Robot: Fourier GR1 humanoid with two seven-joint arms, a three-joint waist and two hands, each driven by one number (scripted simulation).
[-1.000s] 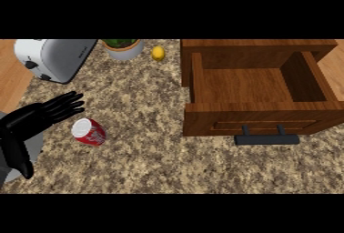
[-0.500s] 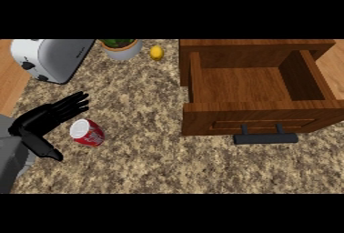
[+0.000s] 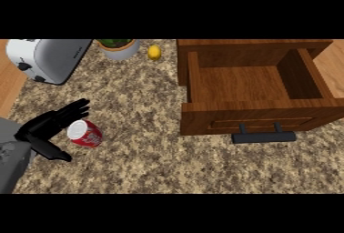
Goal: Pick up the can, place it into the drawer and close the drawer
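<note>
On the bench (image 3: 154, 154), the left hand (image 3: 50, 129) has slid closer to the red can (image 3: 84, 133), fingers still wide open beside it and holding nothing, so the grab comes next, with the open drawer (image 3: 249, 88) far off.

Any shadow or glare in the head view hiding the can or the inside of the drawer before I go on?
Head view: the can is evenly lit and unobscured, with the left hand open right beside it; the open drawer has a darker right inner wall, but its floor reads clearly; the handle casts no visible shadow on the counter; no glare anywhere.
</note>
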